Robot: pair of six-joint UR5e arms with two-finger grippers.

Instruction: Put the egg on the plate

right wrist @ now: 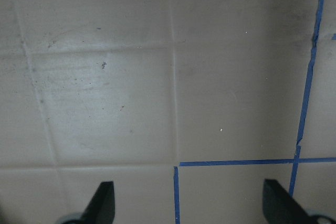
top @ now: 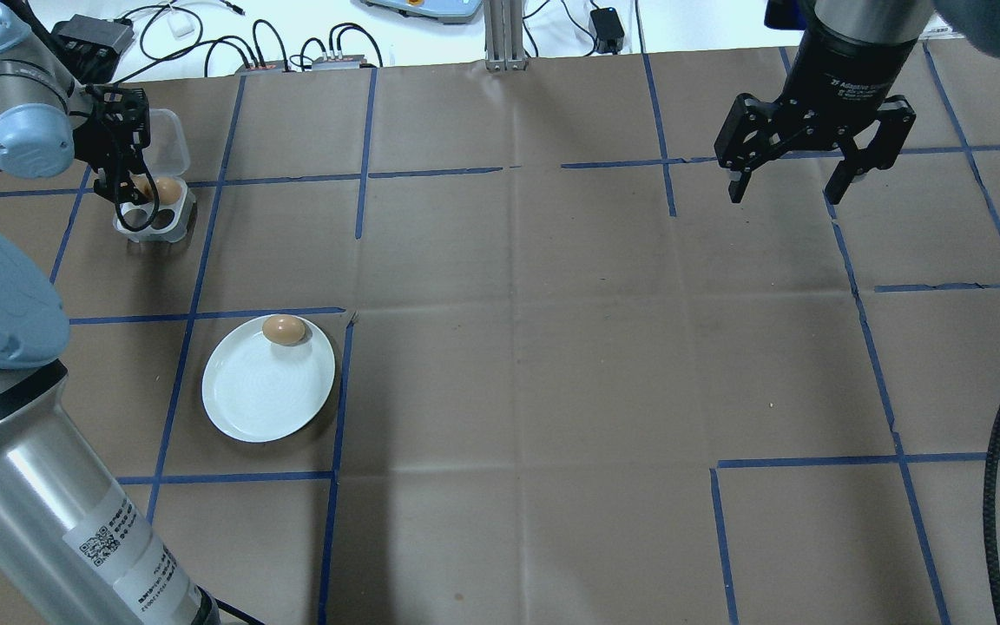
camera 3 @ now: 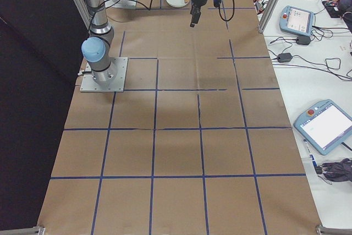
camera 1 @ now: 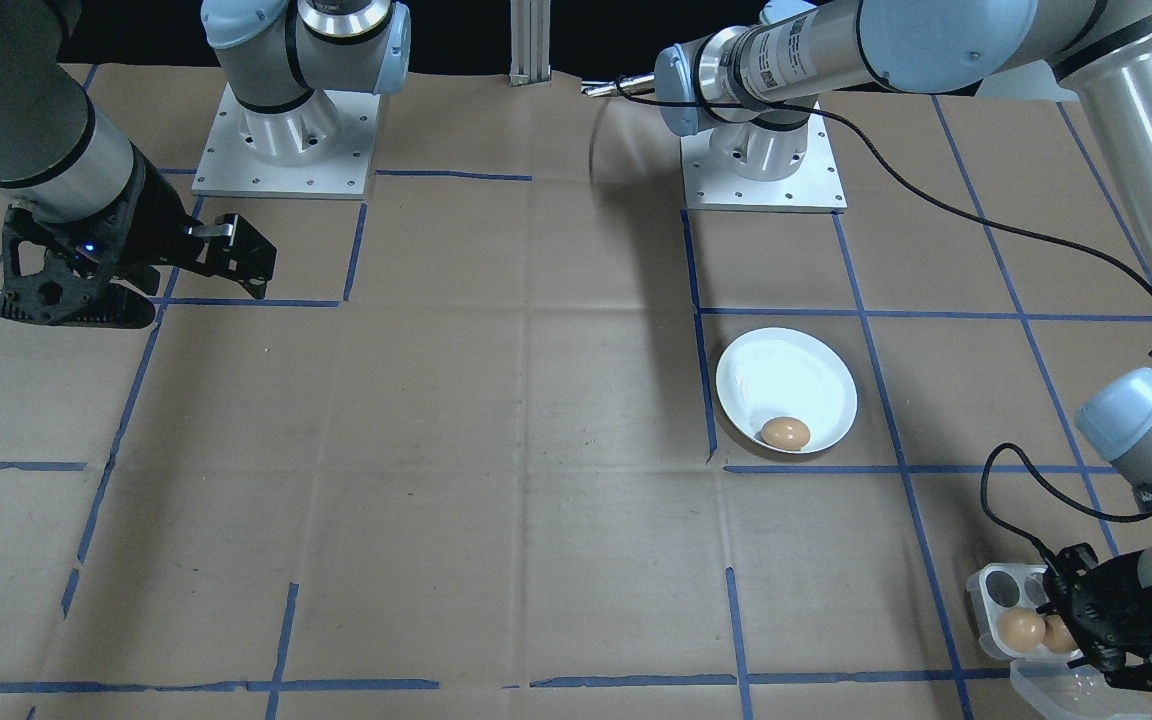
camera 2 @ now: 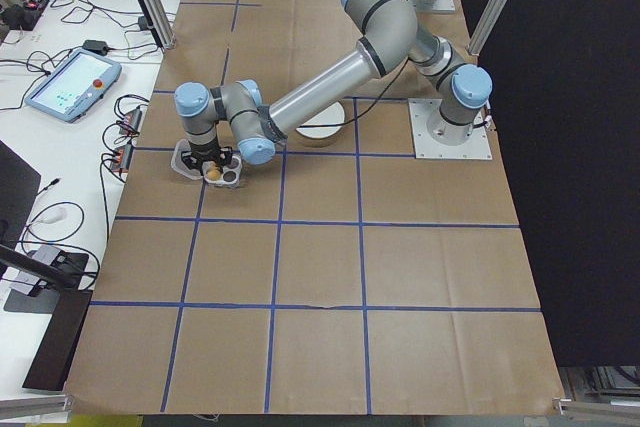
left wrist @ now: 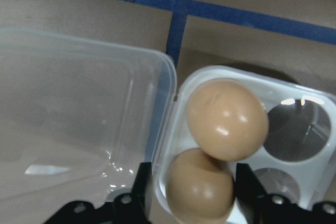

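Note:
A round white plate [top: 266, 399] [camera 1: 786, 350] lies on the left half of the table with one brown egg [top: 283, 330] [camera 1: 785, 432] resting at its rim. Beyond it stands a small white egg tray [top: 161, 227] [left wrist: 310, 103] with two brown eggs. My left gripper [left wrist: 194, 174] [top: 137, 198] reaches down into the tray. Its fingers [left wrist: 244, 182] are drawn in against the sides of the nearer egg [left wrist: 202, 190], which still sits in its hole. The other egg [left wrist: 228, 119] lies just behind. My right gripper [top: 786, 195] [right wrist: 190, 203] hangs open over bare paper at the far right.
The tray's clear lid [left wrist: 79, 119] lies open flat beside the tray, toward the table's far edge. Brown paper with blue tape lines [top: 430, 174] covers the table. Cables and boxes [top: 292, 61] lie beyond the far edge. The two arm bases [camera 1: 286, 150] stand at the robot's side.

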